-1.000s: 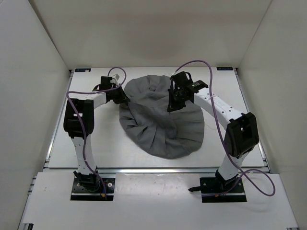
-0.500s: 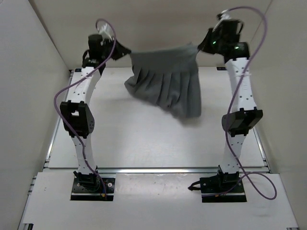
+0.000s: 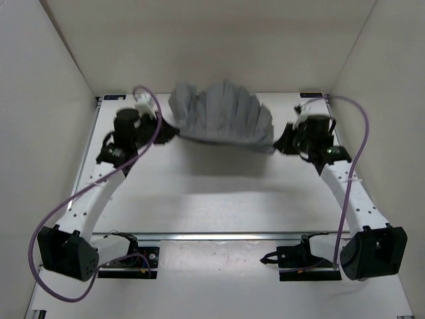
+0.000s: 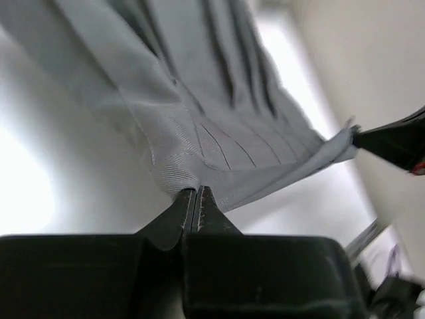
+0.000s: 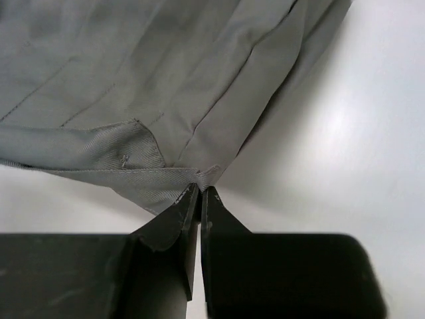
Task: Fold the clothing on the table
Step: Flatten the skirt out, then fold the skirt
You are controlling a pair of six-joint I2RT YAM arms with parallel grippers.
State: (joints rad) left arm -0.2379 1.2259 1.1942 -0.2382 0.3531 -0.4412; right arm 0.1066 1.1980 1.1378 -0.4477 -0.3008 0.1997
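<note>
The grey pleated clothing hangs stretched in the air over the far half of the table, its waistband taut between my two grippers and its pleats fanned toward the back wall. My left gripper is shut on the waistband's left corner; its wrist view shows the clothing pinched at the fingertips of the gripper. My right gripper is shut on the waistband's right corner; in its wrist view the clothing spreads away from the gripper. The garment's shadow falls on the table below.
White walls enclose the table on the left, back and right. A metal rail runs along the near edge, with both arm bases on its near side. Purple cables loop off both arms.
Both arms lifted the clothing off the table, raised it high at the back, then came down and toward the near side. The garment now fans out backward between them.
</note>
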